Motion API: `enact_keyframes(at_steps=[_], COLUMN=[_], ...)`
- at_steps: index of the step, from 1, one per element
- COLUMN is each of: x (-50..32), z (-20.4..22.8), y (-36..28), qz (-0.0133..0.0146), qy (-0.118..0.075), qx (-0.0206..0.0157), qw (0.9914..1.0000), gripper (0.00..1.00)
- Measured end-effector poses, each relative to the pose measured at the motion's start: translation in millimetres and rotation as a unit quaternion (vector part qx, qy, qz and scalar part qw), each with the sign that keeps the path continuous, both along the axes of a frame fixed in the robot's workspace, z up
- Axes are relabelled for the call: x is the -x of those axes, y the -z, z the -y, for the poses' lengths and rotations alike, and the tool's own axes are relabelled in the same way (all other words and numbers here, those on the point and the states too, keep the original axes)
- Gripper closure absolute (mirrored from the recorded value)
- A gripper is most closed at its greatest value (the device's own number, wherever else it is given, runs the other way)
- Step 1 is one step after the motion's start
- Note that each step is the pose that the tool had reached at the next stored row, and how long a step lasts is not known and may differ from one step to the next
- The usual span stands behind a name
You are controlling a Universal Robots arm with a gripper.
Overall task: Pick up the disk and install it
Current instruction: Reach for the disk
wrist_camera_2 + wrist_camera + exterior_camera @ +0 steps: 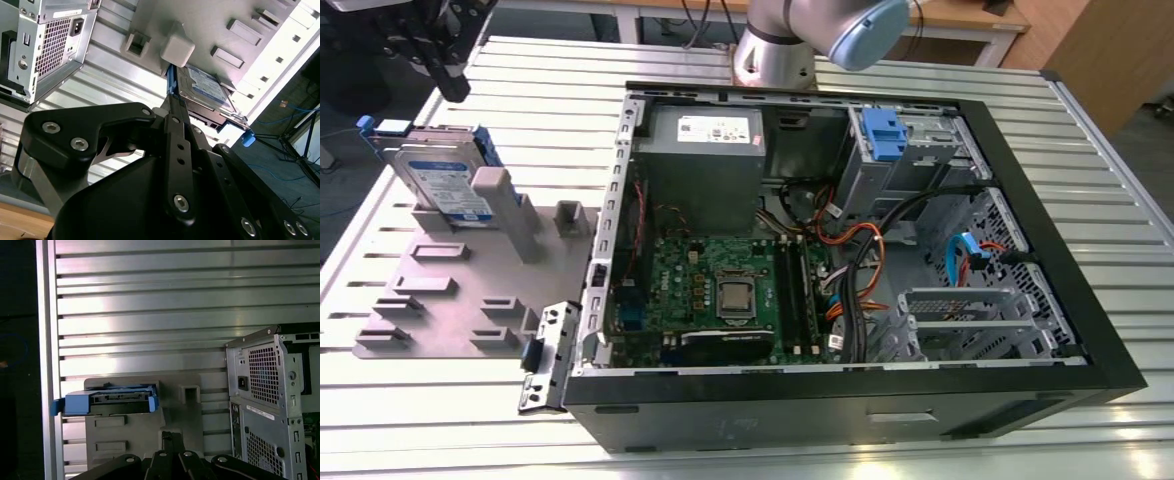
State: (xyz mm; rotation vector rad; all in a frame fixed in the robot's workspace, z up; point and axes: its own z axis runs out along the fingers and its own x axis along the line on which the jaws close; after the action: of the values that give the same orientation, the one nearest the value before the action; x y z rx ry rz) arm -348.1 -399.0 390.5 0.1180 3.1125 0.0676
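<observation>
The black metal gripper has its two slim, bolt-studded fingers pressed together with nothing between them. It hangs near the disk, on the disk's far side, without touching it. The disk is a flat silver slab with a white-and-blue label and blue plastic rails. It stands on edge against a blocky post of the matte grey fixture plate, on the ribbed aluminium table, at the exterior view's left of the open black computer case.

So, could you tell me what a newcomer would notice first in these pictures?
The open computer case, its motherboard exposed, dominates the exterior view's right. At that view's left the disk stands propped on a grey fixture plate, with the gripper poised close by.
</observation>
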Motion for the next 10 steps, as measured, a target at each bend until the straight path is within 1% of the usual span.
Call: enact_keyframes(at_steps=[10], x=[10.0], z=[0.0], y=[0.2], qz=[0.0000], qy=[0.000], qx=[0.0000], qw=[1.00000], gripper=[0.89])
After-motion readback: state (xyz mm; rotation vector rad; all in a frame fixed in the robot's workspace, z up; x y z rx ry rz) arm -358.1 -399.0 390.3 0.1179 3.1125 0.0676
